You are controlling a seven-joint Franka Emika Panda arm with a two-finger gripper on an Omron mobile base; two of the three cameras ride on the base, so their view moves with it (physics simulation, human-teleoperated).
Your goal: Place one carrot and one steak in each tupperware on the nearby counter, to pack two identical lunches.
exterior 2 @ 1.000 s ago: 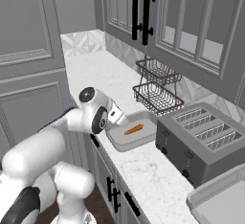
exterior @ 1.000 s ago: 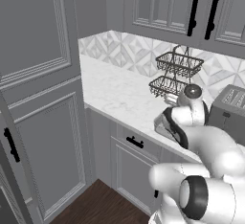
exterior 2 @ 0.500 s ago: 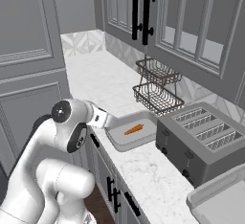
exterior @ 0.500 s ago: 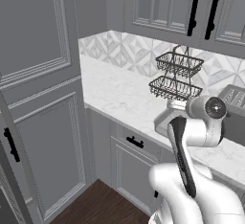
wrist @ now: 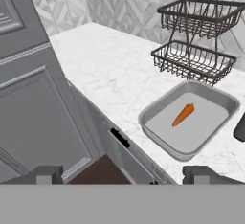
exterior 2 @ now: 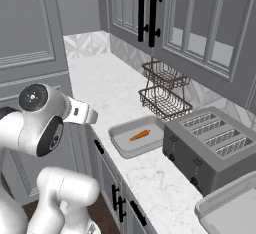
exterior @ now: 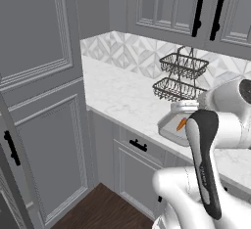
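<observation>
Orange carrot beyond open hand

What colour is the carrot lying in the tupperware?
Bright orange; the carrot shows best in the hand view, inside the light-grey tupperware.

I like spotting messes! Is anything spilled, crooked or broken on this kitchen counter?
Nothing stands out. The carrot lies slantwise but fully inside the grey container, which sits flat on the counter. The wire basket rack stands upright behind it, and the toaster sits square beside it. No spills show.
</observation>
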